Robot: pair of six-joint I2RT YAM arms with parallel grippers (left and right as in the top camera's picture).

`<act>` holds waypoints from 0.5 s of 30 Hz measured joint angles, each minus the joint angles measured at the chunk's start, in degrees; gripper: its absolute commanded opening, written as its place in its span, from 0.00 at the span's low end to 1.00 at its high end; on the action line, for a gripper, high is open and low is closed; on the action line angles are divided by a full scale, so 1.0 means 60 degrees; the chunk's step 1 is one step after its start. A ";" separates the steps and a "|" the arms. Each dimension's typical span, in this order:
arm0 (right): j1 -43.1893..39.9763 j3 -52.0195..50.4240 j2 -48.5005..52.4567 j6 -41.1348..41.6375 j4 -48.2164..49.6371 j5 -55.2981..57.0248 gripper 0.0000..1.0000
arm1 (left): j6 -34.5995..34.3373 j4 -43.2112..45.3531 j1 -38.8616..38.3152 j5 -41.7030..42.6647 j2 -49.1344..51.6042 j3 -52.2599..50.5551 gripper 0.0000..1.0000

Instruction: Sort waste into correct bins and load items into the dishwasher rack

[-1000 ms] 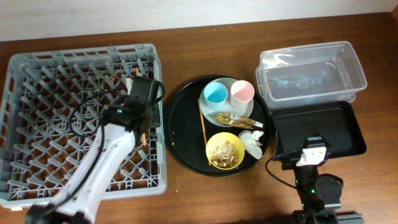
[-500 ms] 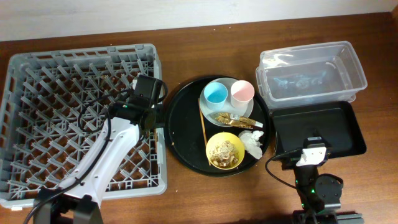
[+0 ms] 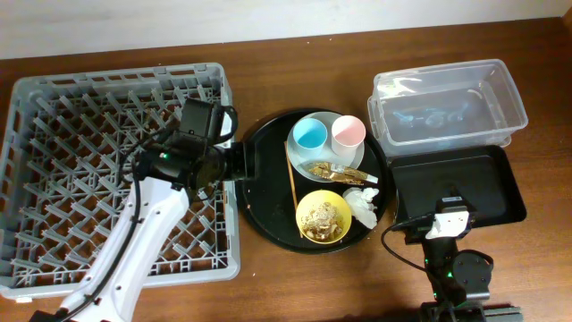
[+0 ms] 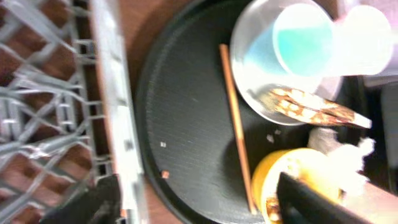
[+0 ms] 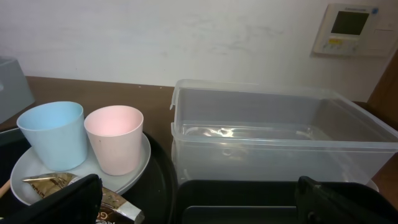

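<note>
My left gripper (image 3: 243,166) hangs open over the right rim of the grey dishwasher rack (image 3: 116,73), its jaws wide apart and empty (image 4: 205,205). Just beyond it, a wooden chopstick (image 4: 235,118) lies on the round black tray (image 3: 264,179). The pale plate (image 3: 326,118) carries the blue cup (image 3: 309,135), the pink cup (image 3: 349,132) and the brown-gold wrapper (image 3: 338,171). Below them sit the yellow bowl (image 3: 301,215), which holds beige scraps, and the white napkin (image 3: 362,201). My right gripper (image 3: 450,199) rests open and empty at the near end of the shallow black bin (image 3: 487,183).
The clear tub (image 3: 447,103) stands behind the black bin, right of the round tray. In the right wrist view the tub (image 5: 280,137) fills the right side, with both cups at the left. The rack's upright pegs lie under my left arm.
The left gripper opened and swung from over the rack's pegs to its right rim, now pointing at the round tray. The right arm has not moved.
</note>
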 measured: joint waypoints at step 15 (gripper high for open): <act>0.0000 0.0000 0.0000 -0.0004 0.0000 0.0000 0.99 | -0.1894 0.1774 -0.2565 -0.1304 0.2371 0.0000 0.37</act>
